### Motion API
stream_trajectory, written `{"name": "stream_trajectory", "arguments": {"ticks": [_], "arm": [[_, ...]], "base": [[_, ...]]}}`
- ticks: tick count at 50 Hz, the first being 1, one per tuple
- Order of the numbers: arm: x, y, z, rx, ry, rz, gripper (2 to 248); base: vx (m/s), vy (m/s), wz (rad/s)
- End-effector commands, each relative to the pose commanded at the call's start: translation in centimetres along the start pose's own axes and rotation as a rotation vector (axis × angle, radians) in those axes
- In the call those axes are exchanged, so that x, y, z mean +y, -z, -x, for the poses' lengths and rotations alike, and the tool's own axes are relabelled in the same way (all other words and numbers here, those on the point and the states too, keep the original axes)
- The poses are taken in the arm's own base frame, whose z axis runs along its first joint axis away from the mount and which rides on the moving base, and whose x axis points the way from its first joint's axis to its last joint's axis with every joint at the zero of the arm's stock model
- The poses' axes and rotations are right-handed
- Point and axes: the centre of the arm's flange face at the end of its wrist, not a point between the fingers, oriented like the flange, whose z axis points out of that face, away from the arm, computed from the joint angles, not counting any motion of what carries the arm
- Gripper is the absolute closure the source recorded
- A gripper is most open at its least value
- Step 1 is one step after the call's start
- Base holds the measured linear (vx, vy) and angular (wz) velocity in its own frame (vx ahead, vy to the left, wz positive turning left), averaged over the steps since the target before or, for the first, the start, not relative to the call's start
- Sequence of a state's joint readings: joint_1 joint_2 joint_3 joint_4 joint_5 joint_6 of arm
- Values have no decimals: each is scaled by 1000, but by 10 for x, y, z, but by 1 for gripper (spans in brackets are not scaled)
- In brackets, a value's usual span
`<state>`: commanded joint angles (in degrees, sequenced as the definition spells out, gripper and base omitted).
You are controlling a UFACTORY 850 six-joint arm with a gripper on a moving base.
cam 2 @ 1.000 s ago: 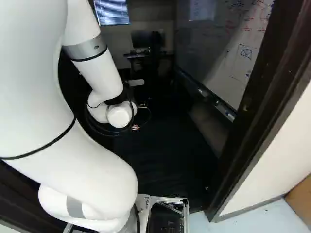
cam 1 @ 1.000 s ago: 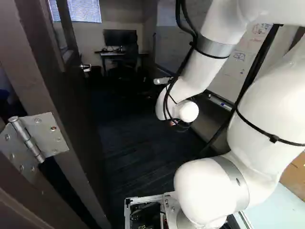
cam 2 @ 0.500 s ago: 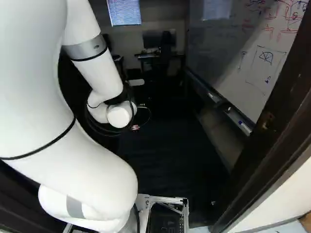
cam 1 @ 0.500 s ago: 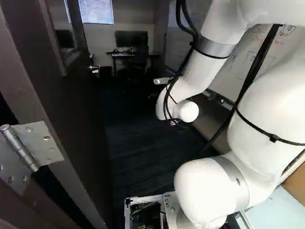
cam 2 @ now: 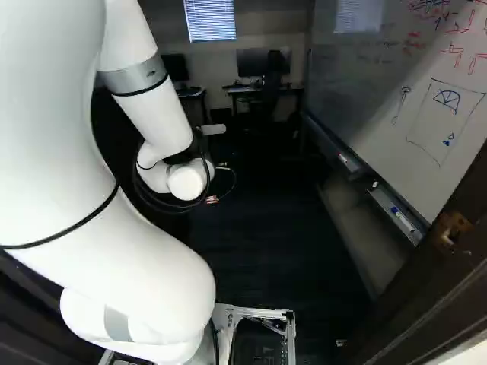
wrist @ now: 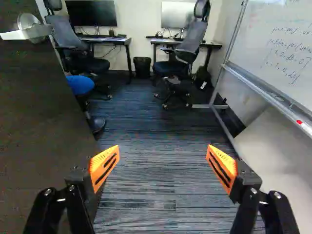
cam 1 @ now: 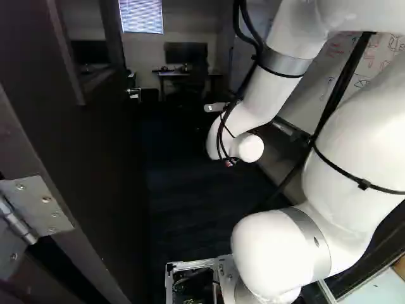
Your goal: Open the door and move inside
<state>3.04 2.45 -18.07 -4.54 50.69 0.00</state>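
Basically, door (wrist: 41, 122) L of end effector (cam 2: 212, 199), handle (wrist: 27, 33) fwd, fingers (wrist: 104, 165) apart

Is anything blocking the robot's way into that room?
Nothing visible close ahead: the open door stands to one side, the whiteboard to the other. Chairs stand farther in, by the desks.
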Motion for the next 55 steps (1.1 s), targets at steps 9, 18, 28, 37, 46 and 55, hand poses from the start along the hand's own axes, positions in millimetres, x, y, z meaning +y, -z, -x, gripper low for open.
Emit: {"name": "stream_trajectory", "arguments": {"ticks": [9,18,28,37,46,55], "arm": [[0,0,0,0,0,0,3],[0,0,0,0,0,0,3],[0,0,0,0,0,0,3],[0,0,0,0,0,0,3],[0,0,0,0,0,0,3],[0,0,0,0,0,0,3]], "base": [[119,-6,176],[152,-4,221],[177,-6,233],[182,-8,204],[157,-11,6],[179,5,-6]]}}
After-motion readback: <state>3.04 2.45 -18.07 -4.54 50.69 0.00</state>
